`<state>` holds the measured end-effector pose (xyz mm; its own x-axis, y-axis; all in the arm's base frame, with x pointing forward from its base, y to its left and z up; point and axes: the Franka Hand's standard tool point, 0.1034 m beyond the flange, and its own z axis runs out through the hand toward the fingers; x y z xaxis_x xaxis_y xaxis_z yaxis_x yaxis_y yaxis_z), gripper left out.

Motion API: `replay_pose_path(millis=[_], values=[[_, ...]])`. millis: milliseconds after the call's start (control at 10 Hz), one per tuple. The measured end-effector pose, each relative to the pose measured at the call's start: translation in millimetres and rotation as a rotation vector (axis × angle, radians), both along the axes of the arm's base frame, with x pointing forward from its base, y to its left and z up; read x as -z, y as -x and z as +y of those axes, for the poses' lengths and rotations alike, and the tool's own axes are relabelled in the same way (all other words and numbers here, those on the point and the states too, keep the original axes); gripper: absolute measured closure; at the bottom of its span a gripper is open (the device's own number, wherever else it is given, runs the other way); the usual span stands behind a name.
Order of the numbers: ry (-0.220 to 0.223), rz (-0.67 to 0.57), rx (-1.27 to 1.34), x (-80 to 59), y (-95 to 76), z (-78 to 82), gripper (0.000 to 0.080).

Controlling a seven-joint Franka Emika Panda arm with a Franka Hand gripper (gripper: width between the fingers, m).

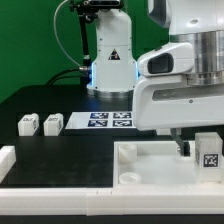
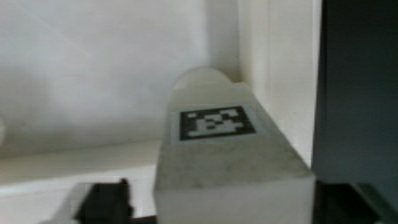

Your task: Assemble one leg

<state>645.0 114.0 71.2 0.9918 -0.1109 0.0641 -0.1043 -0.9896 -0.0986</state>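
My gripper (image 1: 193,149) is down at the right end of the large white tray-like piece (image 1: 150,165), closing on a leg (image 1: 208,151), a small white block with a black-and-white tag. In the wrist view the leg (image 2: 222,150) fills the gap between my two dark fingers (image 2: 107,202), tag face showing, its far end pointing at the tray's pale surface (image 2: 89,100). Two more legs (image 1: 28,124) (image 1: 52,123) lie side by side on the black table at the exterior view's left. Whether the leg between my fingers touches the tray I cannot tell.
The marker board (image 1: 110,120) lies flat behind the tray, in front of the robot base (image 1: 110,60). A white rail (image 1: 60,200) runs along the front edge, with a white block (image 1: 6,160) at the far left.
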Motion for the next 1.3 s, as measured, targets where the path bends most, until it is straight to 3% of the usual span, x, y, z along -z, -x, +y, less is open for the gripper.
replay_pose_path(millis=[100, 200, 300, 500, 1000, 1100, 1300], values=[[-0.014, 0.012, 0.122, 0.2, 0.3, 1.0, 0.036], [-0.019, 0.021, 0.208, 0.5, 0.3, -1.1, 0.0506], [-0.026, 0.028, 0.287, 0.6, 0.3, -1.5, 0.0506], [-0.058, 0.071, 0.723, 1.8, 2.1, -4.4, 0.0506], [-0.189, 0.219, 1.587, 2.5, 5.8, -0.3, 0.0505], [-0.196, 0.229, 1.7, 2.2, 5.5, 0.5, 0.0505], [-0.187, 0.219, 1.623, 3.4, 6.1, 0.5, 0.0505]])
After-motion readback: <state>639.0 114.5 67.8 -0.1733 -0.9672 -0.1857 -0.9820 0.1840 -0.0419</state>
